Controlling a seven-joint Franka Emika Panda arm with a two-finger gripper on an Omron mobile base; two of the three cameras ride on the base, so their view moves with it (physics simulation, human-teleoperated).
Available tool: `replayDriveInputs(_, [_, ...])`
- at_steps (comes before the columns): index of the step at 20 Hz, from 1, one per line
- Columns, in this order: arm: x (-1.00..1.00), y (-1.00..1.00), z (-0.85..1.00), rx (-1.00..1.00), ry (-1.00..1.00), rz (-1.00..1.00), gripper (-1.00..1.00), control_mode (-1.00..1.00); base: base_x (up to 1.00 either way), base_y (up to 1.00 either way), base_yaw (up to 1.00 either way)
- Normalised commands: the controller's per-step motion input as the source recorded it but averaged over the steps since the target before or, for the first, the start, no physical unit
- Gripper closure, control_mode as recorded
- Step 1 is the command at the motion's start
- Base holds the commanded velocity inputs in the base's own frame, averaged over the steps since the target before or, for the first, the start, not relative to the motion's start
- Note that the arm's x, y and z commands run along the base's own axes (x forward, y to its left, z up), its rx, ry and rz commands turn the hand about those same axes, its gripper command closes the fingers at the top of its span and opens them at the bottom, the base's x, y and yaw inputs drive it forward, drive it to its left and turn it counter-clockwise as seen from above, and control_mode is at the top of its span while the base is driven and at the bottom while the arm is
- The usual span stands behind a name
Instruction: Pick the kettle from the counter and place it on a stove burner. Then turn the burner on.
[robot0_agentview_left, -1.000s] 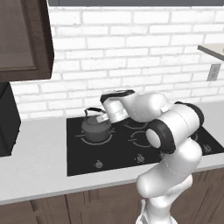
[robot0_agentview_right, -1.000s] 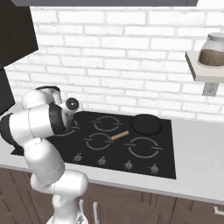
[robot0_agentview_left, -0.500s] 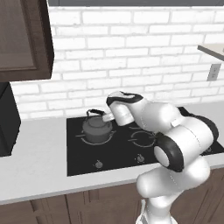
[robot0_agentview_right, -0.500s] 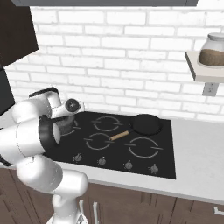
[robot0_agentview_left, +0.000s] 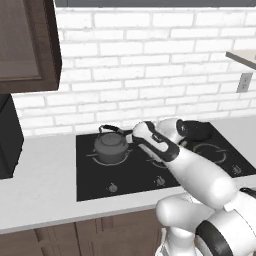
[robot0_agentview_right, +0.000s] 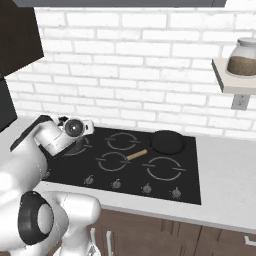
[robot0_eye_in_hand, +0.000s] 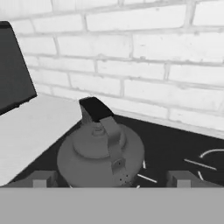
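While the kettle (robot0_agentview_left: 111, 148) is sitting upright on the rear-left stove burner (robot0_agentview_left: 93, 155) of the black cooktop (robot0_agentview_left: 130, 175), off the pale counter (robot0_agentview_left: 35, 195), the gripper (robot0_eye_in_hand: 111, 181) is hanging just beside it with its jaws spread wide and nothing between them; a second ago the hand was at the kettle's handle and it is now drawing back toward the middle of the hob, which suggests the placing is done and the burner knob (robot0_agentview_left: 113, 187) along the front edge is coming next, with the frying pan (robot0_agentview_right: 167, 142) resting well apart on the far rear ring
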Motion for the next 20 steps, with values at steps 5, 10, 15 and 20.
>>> replayDriveInputs(5, [-0.75,-0.04,1.00,0.00,0.26,-0.06,-1.00,-1.00,0.00,0.00,0.00])
replayDriveInputs(10, [-0.83,0.00,0.73,0.00,0.39,-0.08,-1.00,-1.00,0.00,0.00,0.00])
replayDriveInputs(15, [-0.72,0.06,0.10,0.00,0.27,-0.04,-1.00,-1.00,0.00,0.00,0.00])
replayDriveInputs(20, [-0.78,0.18,-0.24,0.01,0.06,-0.06,-1.00,-1.00,0.00,0.00,0.00])
